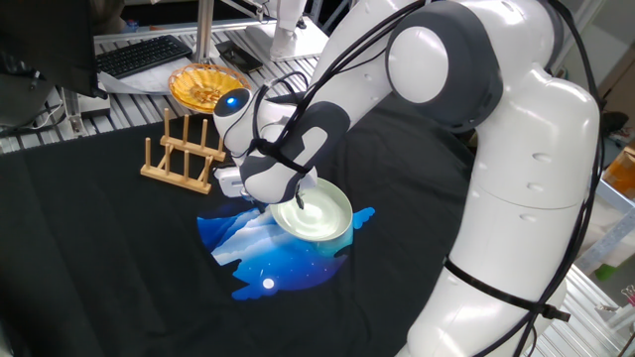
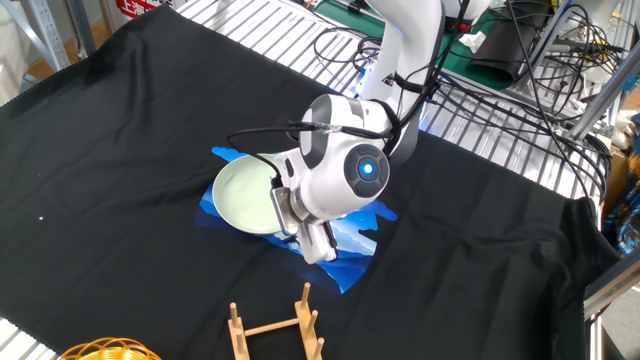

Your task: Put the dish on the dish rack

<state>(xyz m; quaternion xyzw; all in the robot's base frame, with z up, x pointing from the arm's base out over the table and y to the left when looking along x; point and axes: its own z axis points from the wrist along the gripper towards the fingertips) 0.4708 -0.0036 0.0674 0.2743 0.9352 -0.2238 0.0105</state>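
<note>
A white Franka arm (image 1: 496, 149) bends low over a black-draped table (image 1: 99, 258), its gripper (image 1: 295, 201) set at the rim of the dish (image 1: 316, 213), a pale mint-green plate lying on a blue-and-white printed patch (image 1: 268, 253) near the middle of the cloth. The wrist hides the fingertips in both views, so whether the jaws are clamped on the rim or merely beside it cannot be told. The dish rack (image 1: 184, 157), light wood with upright pegs, stands apart from the plate, to its left and farther back in one fixed view; in the other fixed view it sits at the near edge (image 2: 275, 325). An orange-yellow fluted dish (image 1: 203, 86) rests beyond the rack.
</note>
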